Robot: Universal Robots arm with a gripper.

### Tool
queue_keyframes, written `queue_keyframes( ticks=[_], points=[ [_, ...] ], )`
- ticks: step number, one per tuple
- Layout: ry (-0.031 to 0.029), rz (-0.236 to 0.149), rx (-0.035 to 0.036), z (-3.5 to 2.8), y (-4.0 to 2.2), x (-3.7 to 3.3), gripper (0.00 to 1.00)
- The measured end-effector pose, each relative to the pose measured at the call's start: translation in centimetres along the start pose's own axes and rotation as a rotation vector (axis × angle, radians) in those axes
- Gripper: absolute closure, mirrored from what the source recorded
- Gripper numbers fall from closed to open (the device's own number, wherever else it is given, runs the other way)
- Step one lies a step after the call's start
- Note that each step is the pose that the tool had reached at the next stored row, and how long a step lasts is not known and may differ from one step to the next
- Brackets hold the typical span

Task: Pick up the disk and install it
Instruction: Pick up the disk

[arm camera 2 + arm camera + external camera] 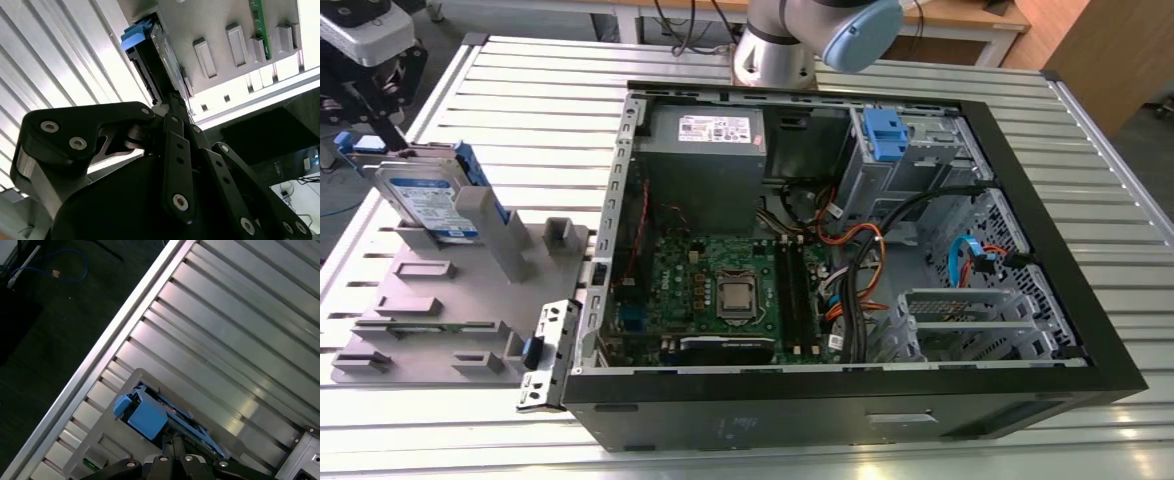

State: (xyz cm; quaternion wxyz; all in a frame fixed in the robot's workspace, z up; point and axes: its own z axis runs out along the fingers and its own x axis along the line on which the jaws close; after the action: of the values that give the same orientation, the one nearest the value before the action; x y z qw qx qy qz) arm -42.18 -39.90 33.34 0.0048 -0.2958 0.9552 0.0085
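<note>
Now, disk (427, 200): stands on edge in the grey fixture (440, 300) at the exterior view's left, outside the computer case (854, 410).
Gripper (171, 97): at the disk's upper end; spread or pinching, I cannot tell.
Handling: probably dense, rigid, smooth-faced and sensitive to knocks.
Hold: best across the flat metal faces, clear of the blue rails (145, 415).
</note>
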Motion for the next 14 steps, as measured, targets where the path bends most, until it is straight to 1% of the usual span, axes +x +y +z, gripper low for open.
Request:
queue_keyframes(
  ticks=[14],
  points=[
    [0.0033, -0.238, -0.0034, 0.01, 0.00, 0.00, 0.89]
  ],
)
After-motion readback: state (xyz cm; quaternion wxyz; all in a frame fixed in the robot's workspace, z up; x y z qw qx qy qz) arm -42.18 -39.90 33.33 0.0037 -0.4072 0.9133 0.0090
